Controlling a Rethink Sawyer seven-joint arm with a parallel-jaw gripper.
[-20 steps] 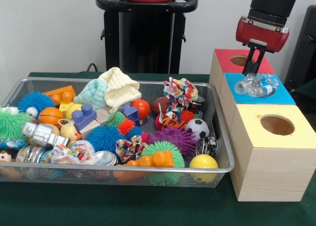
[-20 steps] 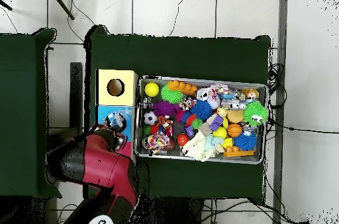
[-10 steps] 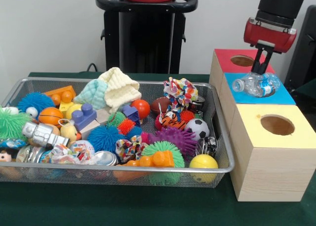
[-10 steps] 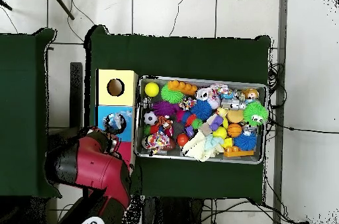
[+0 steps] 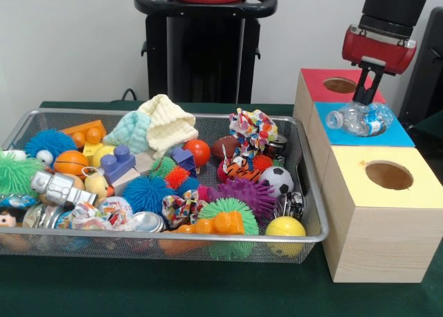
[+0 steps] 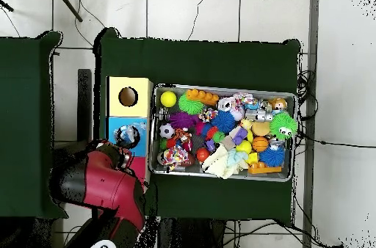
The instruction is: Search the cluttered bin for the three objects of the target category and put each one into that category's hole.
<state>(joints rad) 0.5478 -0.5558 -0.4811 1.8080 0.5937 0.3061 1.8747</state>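
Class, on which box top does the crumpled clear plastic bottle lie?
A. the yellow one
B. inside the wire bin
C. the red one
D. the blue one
D: the plastic bottle lies on the blue box top, over its hole, between the red and yellow boxes.

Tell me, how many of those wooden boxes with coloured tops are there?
3, in a row beside the wire bin: the yellow box nearest the camera, the blue box in the middle with a crushed plastic bottle on top, the red box farthest.

Box tops: red (image 5: 325, 86), blue (image 5: 360, 127), yellow (image 5: 384, 175). Green tablecloth (image 5: 173, 293). Orange ball (image 5: 70, 162), black-and-white ball (image 5: 279, 180), tiger-striped toy (image 5: 242, 170).
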